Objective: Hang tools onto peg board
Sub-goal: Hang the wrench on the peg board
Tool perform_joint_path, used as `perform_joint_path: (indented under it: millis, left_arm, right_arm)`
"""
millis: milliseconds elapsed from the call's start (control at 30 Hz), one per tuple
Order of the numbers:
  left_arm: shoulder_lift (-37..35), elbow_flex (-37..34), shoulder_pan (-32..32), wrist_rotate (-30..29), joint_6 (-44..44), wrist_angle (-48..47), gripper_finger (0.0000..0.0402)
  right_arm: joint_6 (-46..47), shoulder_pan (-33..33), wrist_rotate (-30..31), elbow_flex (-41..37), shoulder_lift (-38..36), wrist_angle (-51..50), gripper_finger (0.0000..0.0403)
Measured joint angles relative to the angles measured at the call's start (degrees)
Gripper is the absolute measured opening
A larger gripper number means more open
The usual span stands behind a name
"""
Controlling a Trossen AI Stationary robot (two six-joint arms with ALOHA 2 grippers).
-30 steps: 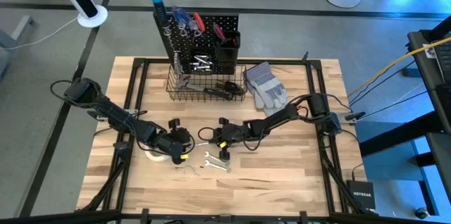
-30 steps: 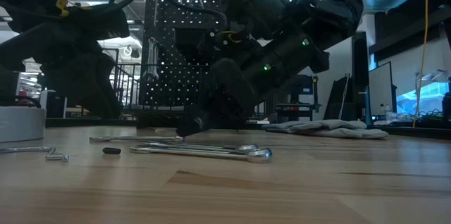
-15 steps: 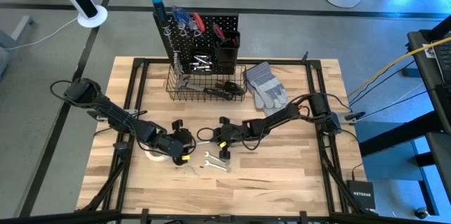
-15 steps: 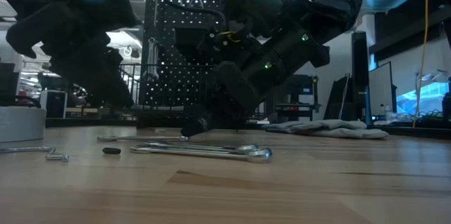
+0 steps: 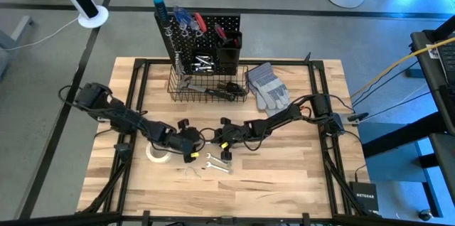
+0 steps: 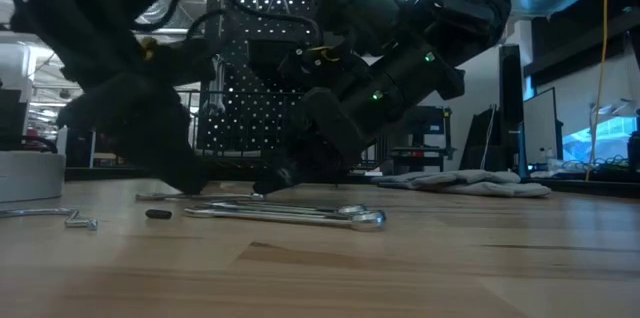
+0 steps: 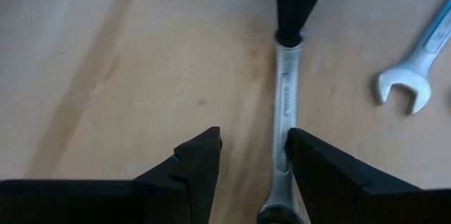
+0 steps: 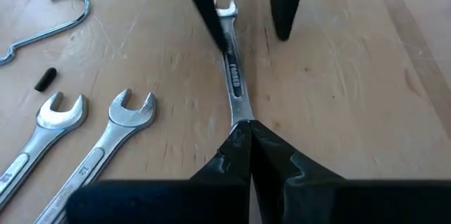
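A silver wrench (image 7: 285,90) lies on the wooden table between my two grippers. My right gripper (image 8: 243,129) is shut on it. My left gripper (image 7: 254,139) is open, and its fingers stand on either side of the wrench's open-jawed end (image 8: 225,9). One left finger (image 7: 310,168) stands right beside the shank. In the high view the left gripper (image 5: 193,146) faces the right gripper (image 5: 212,141) just right of the white tape roll (image 5: 155,156). The peg board (image 5: 202,30) stands upright at the table's far edge with several tools hung on it. My right gripper pinches the wrench's shank (image 8: 237,108) between its two fingertips, slanting down from the table's right side and lying along the wrench. The wrench lies along the table top; the part behind the fingertips is hidden. My left gripper: I cannot tell whether its finger touches the shank.
Two more wrenches (image 5: 219,163) lie side by side near the front, beside a loose silver hook (image 5: 189,171) and a small black cap (image 8: 45,78). Grey gloves (image 5: 269,87) lie right of the wire basket (image 5: 206,84) at the board's foot.
My left gripper has gone down and toward the table's right edge, away from over the tape roll, and now stands over the end of the wrench. The wrench lies where it was.
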Motion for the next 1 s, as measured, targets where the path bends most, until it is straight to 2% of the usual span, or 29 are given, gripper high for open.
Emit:
perform_joint_path:
  millis: [300,433,533,800,900,1000]
  left_arm:
    - [3.1,0.1,5.2,11.4,3.3,4.3,0.0164]
    - [3.1,0.1,6.9,13.9,3.6,4.2,0.0159]
    - [3.2,0.1,7.3,14.7,4.6,4.2,0.0134]
    - [3.5,0.1,7.0,15.1,7.0,3.9,0.0032]
    - [3.5,0.1,6.5,14.8,8.7,4.0,0.0012]
    - [3.5,0.0,5.9,13.4,9.0,4.0,0.0011]
  right_arm:
    - [0.0,-0.2,-1.2,0.2,0.1,0.6,0.0008]
    - [0.0,-0.2,-1.3,0.2,0.1,0.6,0.0009]
    - [0.0,-0.2,-1.2,0.2,0.1,0.7,0.0009]
    - [0.0,-0.2,-1.2,0.1,0.2,1.7,0.001]
    - [0.0,-0.2,-1.2,0.7,0.3,1.2,0.001]
    - [0.2,-0.2,-1.2,2.1,-0.4,-0.4,0.001]
